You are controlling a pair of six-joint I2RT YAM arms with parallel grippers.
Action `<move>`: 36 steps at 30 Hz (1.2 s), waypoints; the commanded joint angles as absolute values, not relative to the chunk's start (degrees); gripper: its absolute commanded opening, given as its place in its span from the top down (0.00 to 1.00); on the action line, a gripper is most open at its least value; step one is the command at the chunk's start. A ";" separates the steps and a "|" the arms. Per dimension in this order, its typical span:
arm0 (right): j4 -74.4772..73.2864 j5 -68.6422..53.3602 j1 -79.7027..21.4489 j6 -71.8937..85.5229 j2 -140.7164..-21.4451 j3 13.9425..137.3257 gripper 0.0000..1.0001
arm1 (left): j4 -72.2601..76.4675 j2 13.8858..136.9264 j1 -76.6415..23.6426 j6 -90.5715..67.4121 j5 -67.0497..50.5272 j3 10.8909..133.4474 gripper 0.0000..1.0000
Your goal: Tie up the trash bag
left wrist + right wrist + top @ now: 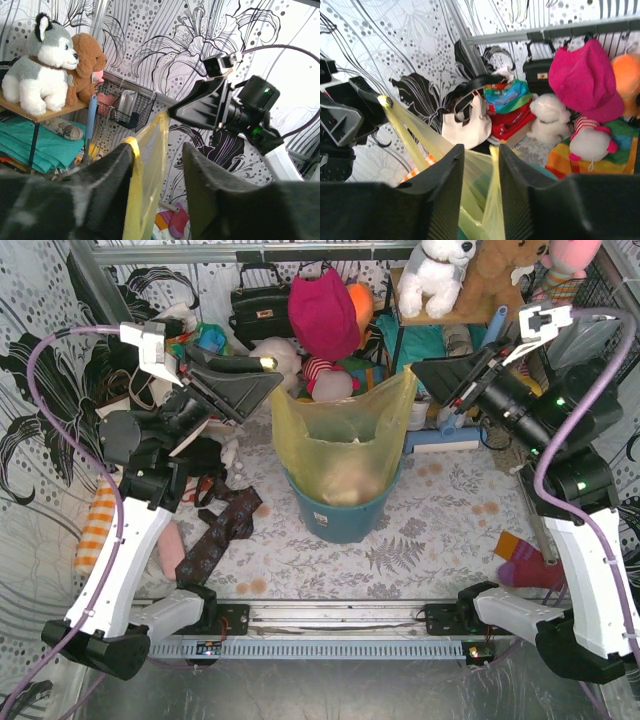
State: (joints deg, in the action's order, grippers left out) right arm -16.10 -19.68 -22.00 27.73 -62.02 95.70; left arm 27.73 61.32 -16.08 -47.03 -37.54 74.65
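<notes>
The trash bag (345, 435) stands in the teal bin (340, 525) on the worktop (440, 530). Left jaws, apart, straddle its 10 o'clock corner (plastic touching one side); right jaws, narrowly apart, straddle its 2 o'clock corner.

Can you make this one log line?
bag: in bin, untied | left gripper: open, around edge | right gripper: open, around edge

B&w floral walls (150, 30), wood shelf (55, 112)

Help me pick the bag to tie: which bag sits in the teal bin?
The translucent yellow trash bag, standing in the teal bin; the black handbag and the white handbag are apart from it, at the back.
</notes>
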 commanded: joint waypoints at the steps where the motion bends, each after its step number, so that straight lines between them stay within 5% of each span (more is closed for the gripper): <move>1: -17.86 -17.20 -22.24 23.54 -61.39 101.25 0.63 | 25.05 58.99 -16.03 -42.62 -37.64 77.72 0.42; 7: -16.21 -18.93 -22.24 22.94 -61.55 103.09 0.50 | 18.38 55.93 -16.08 -38.48 -35.79 78.68 0.29; 15: -3.42 -37.63 -22.51 29.50 -69.46 104.20 0.36 | 12.65 51.21 -16.04 -33.60 -30.86 78.88 0.22; 29: -9.64 -41.27 -39.17 17.32 -87.00 120.52 0.11 | 9.85 46.21 -16.03 -30.95 -27.60 75.08 0.21; 36: -12.06 -40.03 -42.55 14.36 -95.00 129.86 0.09 | 14.43 44.85 -16.02 -33.84 -28.62 71.20 0.21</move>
State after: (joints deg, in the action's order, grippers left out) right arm -10.61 -39.88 -41.91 17.76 -91.83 124.86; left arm 10.02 45.54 -16.08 -32.53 -28.49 73.47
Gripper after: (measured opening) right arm 0.911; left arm 0.790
